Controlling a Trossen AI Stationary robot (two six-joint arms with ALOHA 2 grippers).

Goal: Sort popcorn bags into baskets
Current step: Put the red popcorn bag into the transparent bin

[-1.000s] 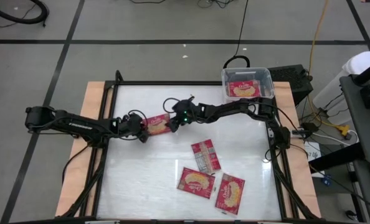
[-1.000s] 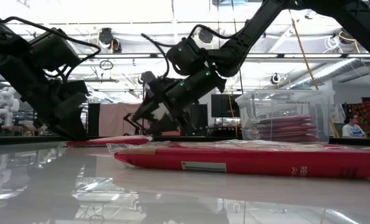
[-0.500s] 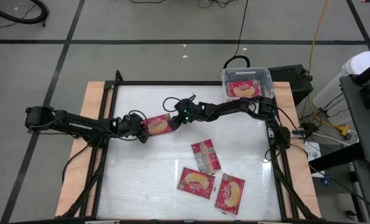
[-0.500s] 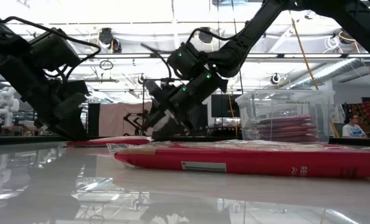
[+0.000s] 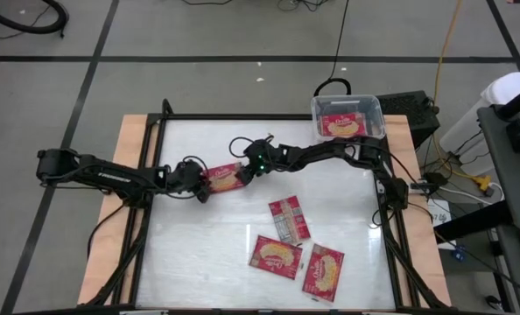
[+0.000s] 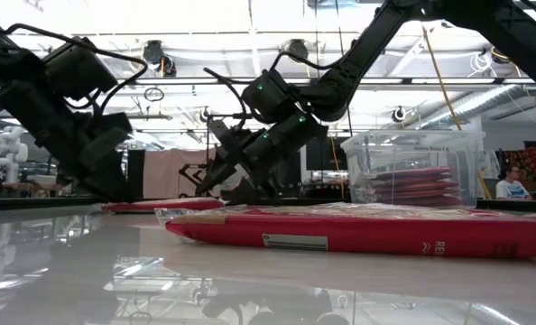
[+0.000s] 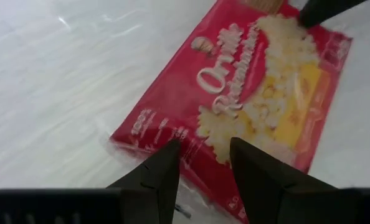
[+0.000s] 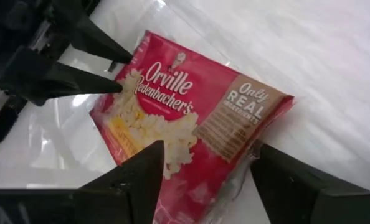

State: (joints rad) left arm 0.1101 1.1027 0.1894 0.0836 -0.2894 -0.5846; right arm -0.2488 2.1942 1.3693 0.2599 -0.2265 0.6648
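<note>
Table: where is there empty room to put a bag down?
The table is bare left of the three loose popcorn bags, and along its right edge. Crowded: the middle, where both grippers meet at one bag.

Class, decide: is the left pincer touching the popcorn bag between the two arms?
Touching: the left wrist view shows the left pincer with its fingertips on the popcorn bag's edge.

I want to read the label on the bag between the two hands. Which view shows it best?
Right wrist view: the bag fills it, brand text legible. Left wrist view shows it large but blurrier. High view shows it tiny; low view only a thin red edge.
</note>
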